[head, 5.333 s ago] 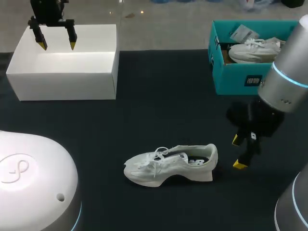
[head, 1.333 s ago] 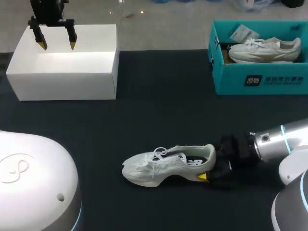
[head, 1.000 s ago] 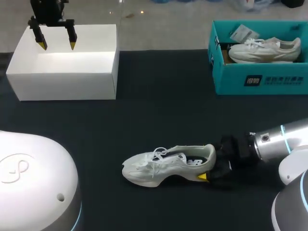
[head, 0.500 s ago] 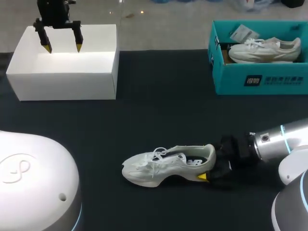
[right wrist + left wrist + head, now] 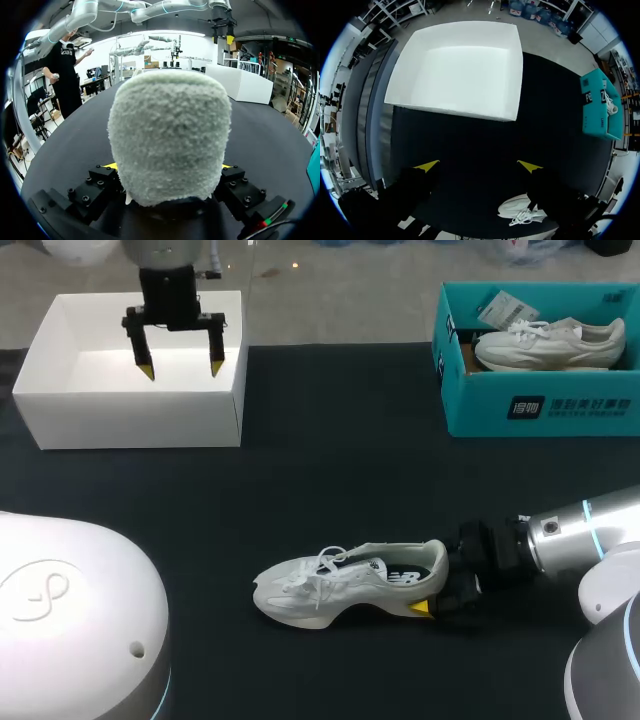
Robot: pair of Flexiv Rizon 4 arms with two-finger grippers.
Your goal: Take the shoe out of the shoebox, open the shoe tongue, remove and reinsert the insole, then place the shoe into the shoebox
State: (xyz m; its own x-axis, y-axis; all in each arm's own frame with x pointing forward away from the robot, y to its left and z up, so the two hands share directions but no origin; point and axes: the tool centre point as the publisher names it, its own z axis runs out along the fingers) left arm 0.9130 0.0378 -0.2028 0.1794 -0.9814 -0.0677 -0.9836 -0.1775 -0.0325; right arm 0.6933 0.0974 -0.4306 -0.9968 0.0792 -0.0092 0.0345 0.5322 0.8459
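Note:
A white sneaker (image 5: 345,585) lies on its sole on the black table (image 5: 340,450), toe to the left. My right gripper (image 5: 432,590) comes in low from the right and is shut on the shoe's heel; one yellow fingertip (image 5: 420,608) shows at the near side. In the right wrist view the fuzzy heel (image 5: 170,145) fills the gap between the fingers of the right gripper (image 5: 169,166). My left gripper (image 5: 180,371) hangs open and empty over the right part of the white box (image 5: 130,422). From the left wrist, the left gripper (image 5: 479,166) has the white box (image 5: 455,70) ahead and the sneaker (image 5: 520,214) beside one finger.
A teal shoebox (image 5: 540,408) stands at the back right with a second white shoe (image 5: 545,343) inside; it also shows as the teal shoebox (image 5: 600,107) in the left wrist view. Bare black tabletop separates the boxes from the sneaker.
My left arm has moved right and a little nearer, from the white box's back left to above its right part. The right arm has come down to the sneaker's heel; the sneaker has stayed put.

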